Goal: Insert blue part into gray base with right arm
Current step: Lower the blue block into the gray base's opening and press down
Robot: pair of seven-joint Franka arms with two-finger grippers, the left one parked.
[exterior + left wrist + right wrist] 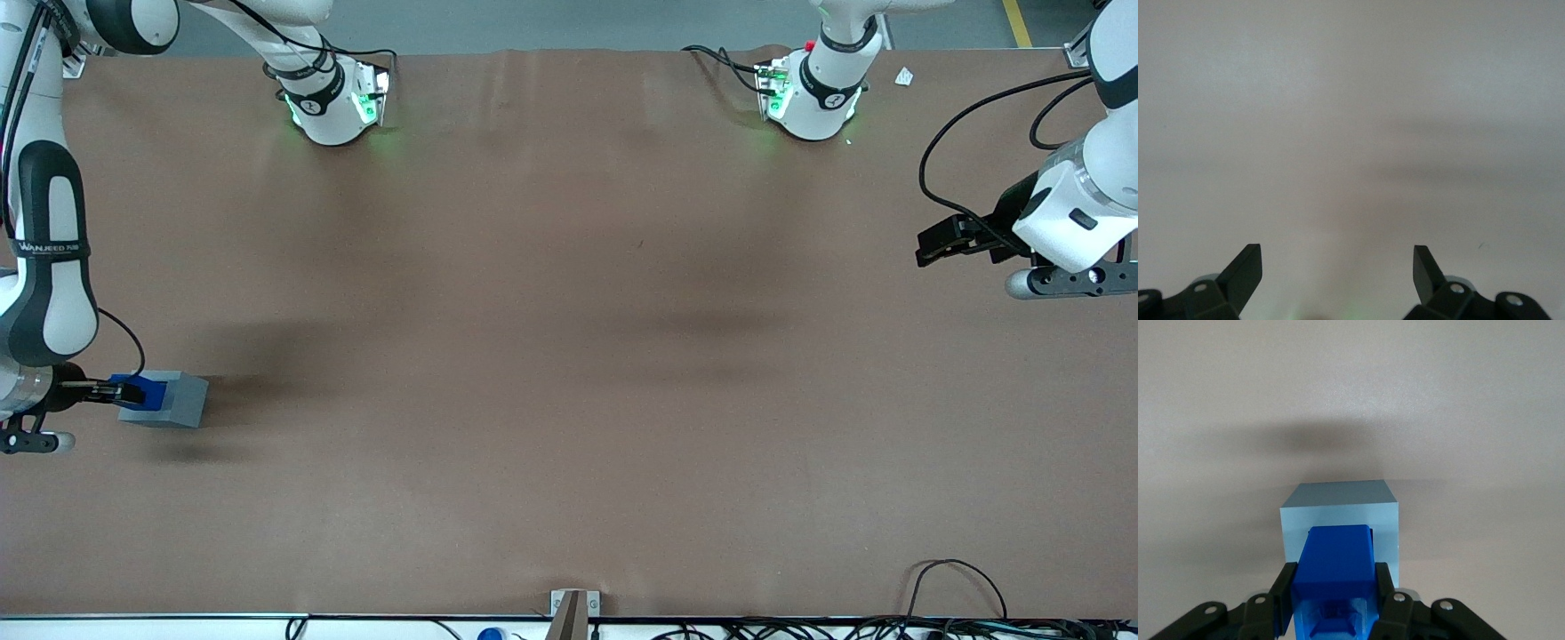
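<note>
While jaws (1333,603) clamp blue part (1336,563) (over gray base (1338,503)).

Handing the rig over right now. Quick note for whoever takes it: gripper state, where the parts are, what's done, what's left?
Gripper: shut on the blue part, at the working arm's end of the table, over the gray base.
Blue part: held between the fingers, its leading end at the recess in the gray base's top face. How deep it sits cannot be told.
Gray base: on the table, upright.
Done: blue part picked up and brought to the base.
Left: confirm it is fully seated, press it home if not, then open the gripper and pull the right arm clear.
</note>
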